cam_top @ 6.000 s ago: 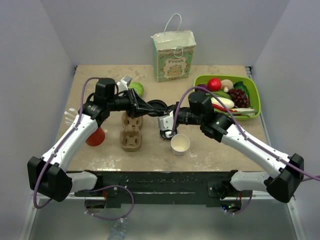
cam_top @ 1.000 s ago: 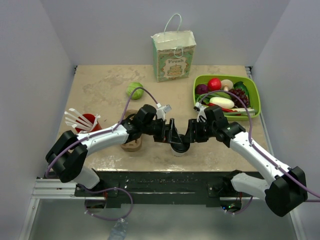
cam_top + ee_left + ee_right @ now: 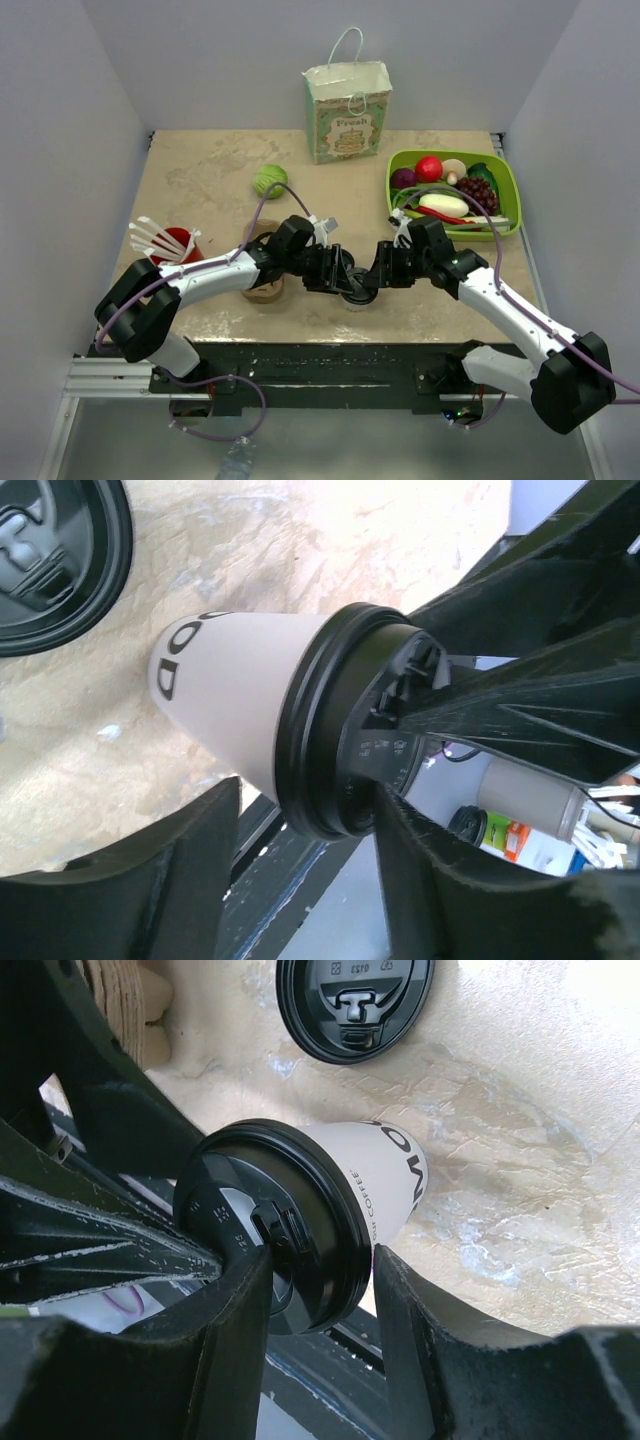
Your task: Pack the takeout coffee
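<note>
Pale grey walls close in three sides. The worktop is mottled beige stone, evenly lit.

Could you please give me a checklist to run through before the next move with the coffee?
1. Lid seated on cup: ok.
2. Cup upright on table: ok.
3. Right pincer on lid: ok, fingers are at one edge.
4. Left pincer gripping: cannot tell, it only flanks the lid.
5. Carrier slot free: cannot tell, left arm covers it.
6. Spare lid clear of cup: ok.
</note>
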### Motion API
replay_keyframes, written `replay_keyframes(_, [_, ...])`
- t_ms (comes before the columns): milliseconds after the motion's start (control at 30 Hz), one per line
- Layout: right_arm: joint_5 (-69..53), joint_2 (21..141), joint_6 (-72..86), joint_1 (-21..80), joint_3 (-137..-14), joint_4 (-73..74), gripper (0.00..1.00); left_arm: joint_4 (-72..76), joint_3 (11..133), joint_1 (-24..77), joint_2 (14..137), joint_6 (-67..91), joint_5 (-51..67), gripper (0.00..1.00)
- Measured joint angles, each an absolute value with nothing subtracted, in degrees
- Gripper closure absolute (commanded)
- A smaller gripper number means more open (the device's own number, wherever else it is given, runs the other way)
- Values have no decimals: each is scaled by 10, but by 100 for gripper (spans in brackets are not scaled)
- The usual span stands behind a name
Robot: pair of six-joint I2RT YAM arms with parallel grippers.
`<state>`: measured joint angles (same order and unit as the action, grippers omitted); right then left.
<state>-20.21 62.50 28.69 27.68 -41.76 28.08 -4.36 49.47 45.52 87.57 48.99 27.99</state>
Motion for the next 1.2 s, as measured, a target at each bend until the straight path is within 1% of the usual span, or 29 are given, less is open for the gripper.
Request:
replay_keyframes(33, [-201, 625, 288, 277, -417, 281, 56, -41, 495, 455, 876, 493, 279, 51])
replay_keyframes(100, [-200, 625, 291, 277, -414, 276, 57, -37, 495, 455, 878, 500, 278, 54])
replay_keyframes(133, [-200, 625, 292, 277, -411, 273, 57, -34, 495, 455, 879, 502, 278, 59])
replay_keyframes(233, [-191, 626, 296, 277, -409, 268, 58, -24, 491, 453, 883, 514, 277, 68])
replay_keyframes(400, [-168, 638, 298, 277, -413, 268, 59, -10, 490, 451, 892, 534, 272, 69])
replay_keyframes(433, [-166, 641, 298, 277, -415, 270, 59, -10, 490, 451, 893, 536, 272, 68])
replay_keyframes(467, [-164, 642, 298, 278, -418, 273, 57, -11, 490, 451, 893, 539, 272, 65])
replay_keyframes(500, [-162, 646, 297, 279, -421, 277, 55, -12, 491, 450, 894, 541, 272, 60])
replay_keyframes(533, [-161, 649, 296, 279, -425, 281, 53, -14, 492, 450, 895, 542, 272, 46])
replay_keyframes(567, [-159, 653, 294, 279, -431, 287, 51, -18, 494, 450, 895, 543, 272, 39])
replay_keyframes(633, [-154, 656, 287, 279, -443, 300, 48, -25, 498, 451, 895, 540, 264, 31])
replay_keyframes(733, [-134, 656, 269, 280, -459, 314, 41, -38, 506, 451, 895, 528, 246, 23])
replay_keyframes(867, [-115, 654, 252, 277, -478, 332, 33, -56, 524, 451, 895, 500, 235, 16])
replay_keyframes(900, [-115, 652, 249, 277, -482, 333, 31, -57, 527, 451, 895, 496, 234, 11])
replay_keyframes(1000, [-116, 643, 244, 276, -492, 334, 28, -57, 538, 451, 894, 483, 233, 5])
replay_keyframes(1100, [-115, 636, 244, 276, -499, 334, 27, -57, 551, 451, 889, 474, 228, 5])
replay_keyframes(1200, [-112, 634, 245, 276, -499, 330, 31, -60, 569, 450, 887, 471, 216, 9])
